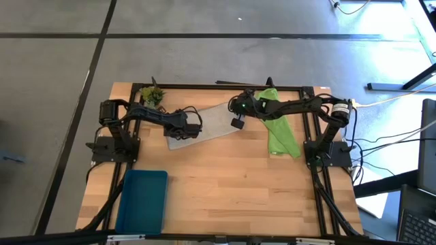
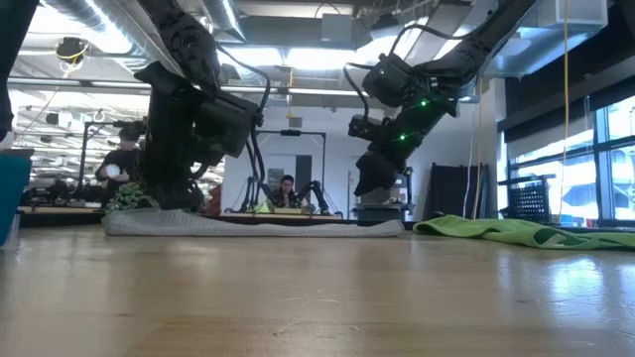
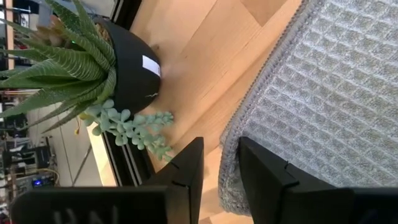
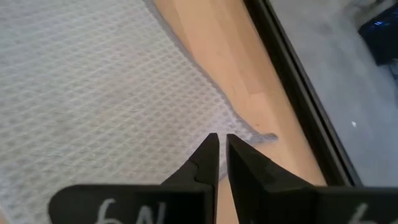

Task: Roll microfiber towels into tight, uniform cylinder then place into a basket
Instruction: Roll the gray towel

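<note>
Grey towel [image 1: 204,124] flat, well apart from basket [image 1: 142,201]. Soft waffle weave (limp, light): take hold at hem. Left gripper [image 3: 219,180] narrow, astride towel's edge. Right gripper [image 4: 222,163] nearly closed, empty, above opposite corner.

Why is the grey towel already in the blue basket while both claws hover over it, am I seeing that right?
Not quite. The grey towel lies flat on the table, not in the basket, which sits apart near the front left corner. The high view shows it. Both claws, left and right, are at the towel.
</note>
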Robot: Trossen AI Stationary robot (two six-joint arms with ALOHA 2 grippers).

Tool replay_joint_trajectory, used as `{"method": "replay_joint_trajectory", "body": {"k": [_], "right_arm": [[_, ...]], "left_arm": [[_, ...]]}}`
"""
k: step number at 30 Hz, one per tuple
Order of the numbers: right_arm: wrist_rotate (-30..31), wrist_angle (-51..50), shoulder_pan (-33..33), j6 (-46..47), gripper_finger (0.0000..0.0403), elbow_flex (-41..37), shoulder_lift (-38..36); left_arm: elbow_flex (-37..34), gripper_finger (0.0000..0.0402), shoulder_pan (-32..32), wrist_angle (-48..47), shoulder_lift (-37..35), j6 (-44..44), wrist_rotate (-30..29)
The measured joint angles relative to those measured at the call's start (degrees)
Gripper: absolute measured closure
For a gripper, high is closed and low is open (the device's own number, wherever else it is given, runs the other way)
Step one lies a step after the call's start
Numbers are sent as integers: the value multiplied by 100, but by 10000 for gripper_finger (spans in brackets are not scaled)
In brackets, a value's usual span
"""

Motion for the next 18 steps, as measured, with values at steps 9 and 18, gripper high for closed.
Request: {"method": "replay_joint_trajectory", "body": {"k": [9, 18], "right_arm": [[18, 0, 0, 218, 366, 2, 0], [248, 113, 15, 190, 295, 2, 0]], "left_arm": [[0, 311, -4, -4, 0, 2, 43], [0, 308, -26, 101, 0, 0, 118]]}}
